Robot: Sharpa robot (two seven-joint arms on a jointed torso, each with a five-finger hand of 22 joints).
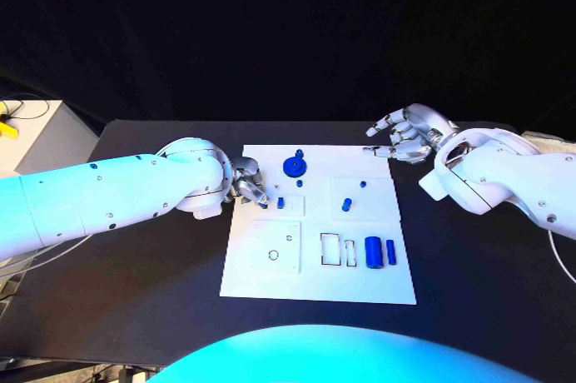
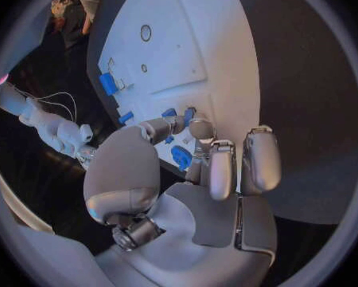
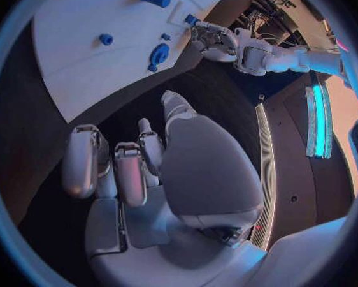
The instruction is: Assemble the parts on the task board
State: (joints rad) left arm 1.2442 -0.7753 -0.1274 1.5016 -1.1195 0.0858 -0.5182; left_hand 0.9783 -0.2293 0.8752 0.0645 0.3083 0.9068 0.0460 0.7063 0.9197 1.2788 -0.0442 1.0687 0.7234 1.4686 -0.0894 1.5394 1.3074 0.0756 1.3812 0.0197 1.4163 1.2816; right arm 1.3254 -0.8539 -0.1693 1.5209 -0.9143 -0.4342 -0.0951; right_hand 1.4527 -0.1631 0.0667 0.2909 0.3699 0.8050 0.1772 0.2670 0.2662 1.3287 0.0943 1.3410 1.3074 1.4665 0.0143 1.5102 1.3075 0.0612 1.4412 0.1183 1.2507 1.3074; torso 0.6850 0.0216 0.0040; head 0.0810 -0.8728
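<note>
The left hand (image 1: 246, 186) is at the left edge of the white task board (image 1: 270, 279), and its fingers (image 2: 201, 129) reach down to a small blue peg (image 1: 281, 203) there. I cannot tell if they hold it or just touch it. The right hand (image 1: 408, 133) hangs over the black surface (image 1: 480, 275) past the board's far right corner, fingers curled loosely and holding nothing. More blue parts sit on the board: a round knob (image 1: 294, 165), another peg (image 1: 345, 205) and a fat cylinder (image 1: 374, 251). The parts look hard, light and smooth, so they could slip. Pinching the sides near the top seems best.
</note>
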